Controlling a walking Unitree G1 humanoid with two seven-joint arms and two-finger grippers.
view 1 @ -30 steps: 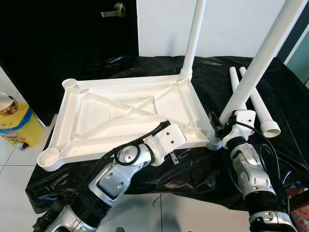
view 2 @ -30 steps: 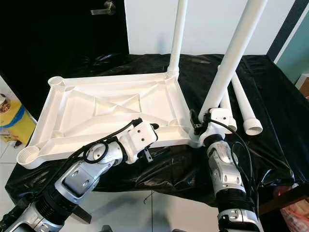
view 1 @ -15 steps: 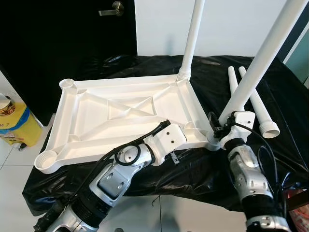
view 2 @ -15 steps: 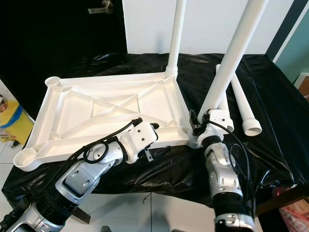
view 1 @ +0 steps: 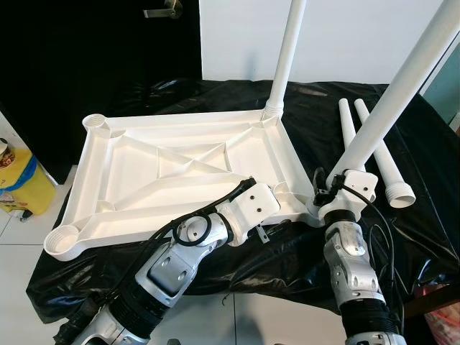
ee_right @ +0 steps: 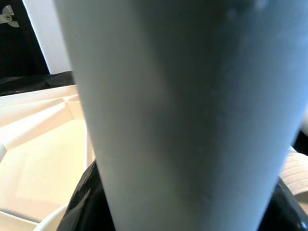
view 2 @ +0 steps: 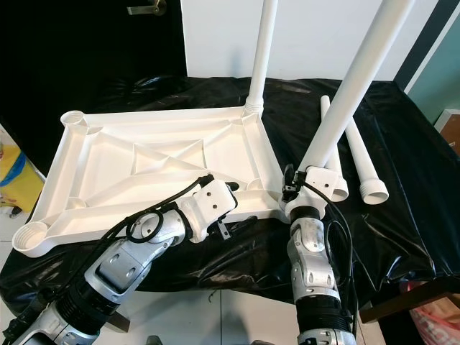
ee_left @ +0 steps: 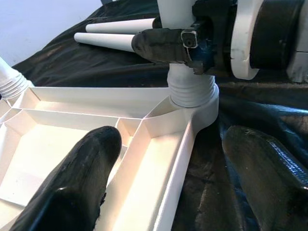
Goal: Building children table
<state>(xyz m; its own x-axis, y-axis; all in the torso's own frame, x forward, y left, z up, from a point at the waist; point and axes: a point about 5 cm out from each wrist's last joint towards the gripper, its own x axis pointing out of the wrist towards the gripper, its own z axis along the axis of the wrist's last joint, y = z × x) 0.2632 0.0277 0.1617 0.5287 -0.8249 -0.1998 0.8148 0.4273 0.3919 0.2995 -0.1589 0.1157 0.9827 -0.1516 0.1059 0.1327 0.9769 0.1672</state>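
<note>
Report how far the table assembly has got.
Done: one leg stands in the far right corner socket of the upturned white tabletop. In hand: the right gripper clamps a second leg at the near right socket, while the left gripper straddles the near rim with fingers open. Left: two loose legs lie on the black cover, and both left sockets are empty.

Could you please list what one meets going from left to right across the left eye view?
Yellow container → upturned white plastic tabletop → left end effector → right end effector gripping a white table leg → two loose white legs on black sheeting.
</note>
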